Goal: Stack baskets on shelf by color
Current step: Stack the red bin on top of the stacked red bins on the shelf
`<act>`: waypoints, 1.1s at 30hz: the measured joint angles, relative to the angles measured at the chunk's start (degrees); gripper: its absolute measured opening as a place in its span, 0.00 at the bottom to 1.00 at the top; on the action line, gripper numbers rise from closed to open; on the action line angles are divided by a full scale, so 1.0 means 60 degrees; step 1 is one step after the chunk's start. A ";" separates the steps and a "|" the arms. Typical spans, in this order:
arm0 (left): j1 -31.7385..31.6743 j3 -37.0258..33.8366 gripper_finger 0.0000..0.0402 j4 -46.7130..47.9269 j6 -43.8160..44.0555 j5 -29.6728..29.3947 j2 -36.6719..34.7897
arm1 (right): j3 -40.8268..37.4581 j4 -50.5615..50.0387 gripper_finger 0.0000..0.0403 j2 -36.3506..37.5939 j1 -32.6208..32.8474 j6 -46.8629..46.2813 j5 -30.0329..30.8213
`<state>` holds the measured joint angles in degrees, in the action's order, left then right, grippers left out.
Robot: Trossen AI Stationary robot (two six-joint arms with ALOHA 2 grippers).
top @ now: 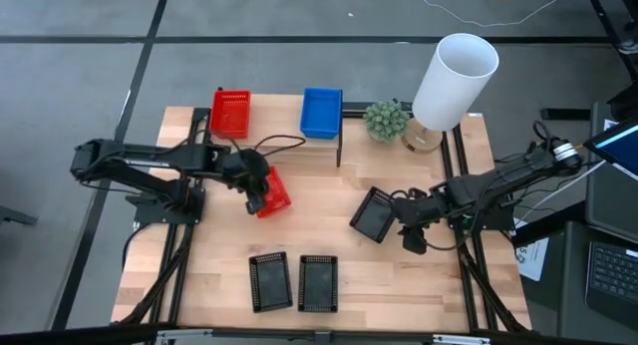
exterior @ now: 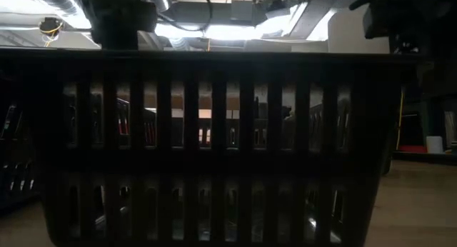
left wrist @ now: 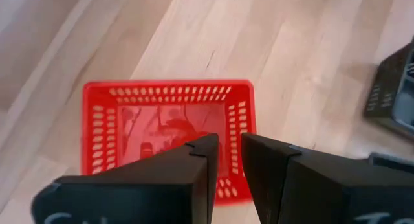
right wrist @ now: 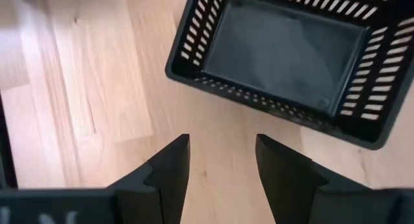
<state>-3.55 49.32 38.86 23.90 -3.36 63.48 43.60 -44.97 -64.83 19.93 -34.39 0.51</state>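
A red basket (top: 231, 113) and a blue basket (top: 322, 113) sit on the shelf (top: 275, 126) at the table's far side. My left gripper (top: 259, 188) is slightly open above another red basket (top: 273, 194) just in front of the shelf. One black basket (top: 374, 215) lies on the table at the right. My right gripper (top: 401, 223) is open beside it, on its right, and touches nothing; the right wrist view shows this basket (right wrist: 291, 49) ahead of the fingers. Two black baskets (top: 270, 281) (top: 319, 282) lie side by side near the front edge. My left gripper has no wall of the red basket between its two fingers, both of them above the basket. The fingers come from above, slanting down. The basket looks tilted in the high view; it rests on the table.
A small green plant (top: 387, 119) and a tall white cylinder (top: 454, 81) stand at the far right of the table. In the low view a black basket's slotted wall (exterior: 214, 147) fills the picture. Bare wood lies between the two arms (top: 319, 200).
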 joint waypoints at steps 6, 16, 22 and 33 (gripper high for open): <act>0.0309 0.0000 0.14 -0.0230 0.0011 -0.0004 0.0857 | -0.0866 0.0843 0.43 0.0317 0.0090 -0.0275 0.0000; 0.1386 0.0000 0.17 -0.1836 0.0752 0.0035 0.1559 | -0.0992 0.1647 0.43 0.0459 0.0087 0.0290 -0.0002; 0.1458 0.0011 0.26 -0.1977 0.1494 -0.0190 0.1766 | -0.0988 0.2197 0.43 0.1030 0.0087 0.2036 -0.0007; 0.1734 0.0000 0.31 -0.1879 0.1923 -0.0780 0.3190 | -0.0988 0.2321 0.43 0.2545 0.0090 0.2303 0.0058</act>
<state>6.85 49.32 27.59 35.44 -8.04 82.62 37.67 -31.05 -49.56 20.47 -20.57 0.86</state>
